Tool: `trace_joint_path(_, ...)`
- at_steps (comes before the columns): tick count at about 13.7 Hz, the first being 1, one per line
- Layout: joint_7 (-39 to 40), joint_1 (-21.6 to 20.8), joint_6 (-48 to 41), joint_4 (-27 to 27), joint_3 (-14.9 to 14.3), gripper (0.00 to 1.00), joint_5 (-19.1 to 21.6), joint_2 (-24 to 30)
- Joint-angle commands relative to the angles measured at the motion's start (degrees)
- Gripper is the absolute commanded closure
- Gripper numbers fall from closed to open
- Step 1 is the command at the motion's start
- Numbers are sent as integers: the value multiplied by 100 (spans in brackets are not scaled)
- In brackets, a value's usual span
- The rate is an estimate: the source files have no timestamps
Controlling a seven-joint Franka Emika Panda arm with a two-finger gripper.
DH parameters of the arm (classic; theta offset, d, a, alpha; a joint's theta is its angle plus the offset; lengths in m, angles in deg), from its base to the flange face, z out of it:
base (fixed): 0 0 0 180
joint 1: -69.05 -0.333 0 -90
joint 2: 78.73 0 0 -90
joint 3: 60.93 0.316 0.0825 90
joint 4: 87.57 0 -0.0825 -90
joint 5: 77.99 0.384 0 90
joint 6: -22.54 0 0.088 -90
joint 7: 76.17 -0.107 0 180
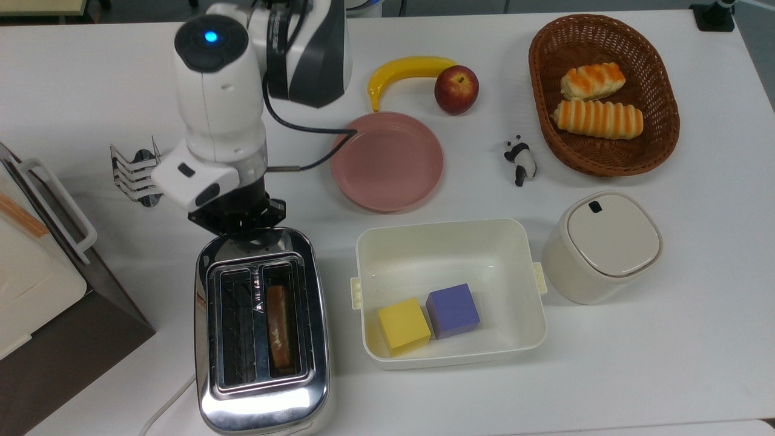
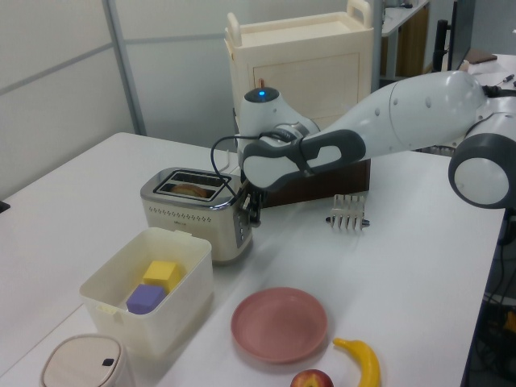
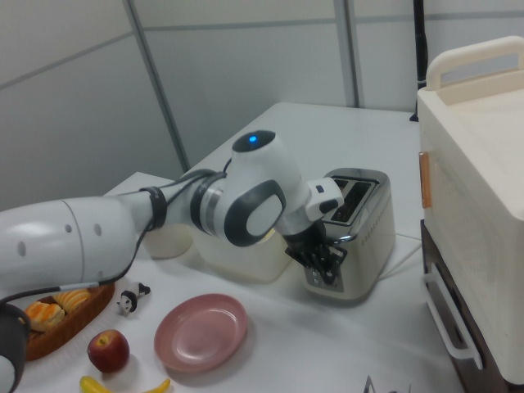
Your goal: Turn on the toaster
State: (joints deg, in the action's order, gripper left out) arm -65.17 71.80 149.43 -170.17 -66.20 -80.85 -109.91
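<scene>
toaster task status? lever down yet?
Done, by the look of it: the bread slice sits low in the toaster, top barely above the slot. In hand: the gripper is at the lever end. Left: back the arm away; the lever itself is hidden.

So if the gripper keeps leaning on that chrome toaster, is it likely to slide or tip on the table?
The toaster looks broad, low and boxy, resting flat on the table, so tipping seems unlikely. Its chrome shell looks slick, so the gripper at its end could skid off. A sideways shove might slide it; how well its feet grip is hidden.
</scene>
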Motion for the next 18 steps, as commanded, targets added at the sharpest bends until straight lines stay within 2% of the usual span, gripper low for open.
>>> trace_joint_path(1,-282,-160,-840,-160,9,100,-57,664)
trace_joint_path(6,-626,-617,-2026,-160,18,100,-13,1446)
trace_joint_path(8,-967,-732,-2544,-168,18,98,-13,1675)
trace_joint_path(11,-960,-794,-2985,-169,18,96,-57,1860)
trace_joint_path(13,-916,-785,-3301,-177,18,87,-57,2044)
trace_joint_path(14,-907,-785,-3407,-186,18,74,-57,2097)
trace_joint_path(15,-924,-776,-3539,-186,9,19,-66,2168)
trace_joint_path(16,-977,-793,-3566,-195,-8,0,-100,2168)
trace_joint_path(18,-986,-785,-3566,-186,0,0,-171,2177)
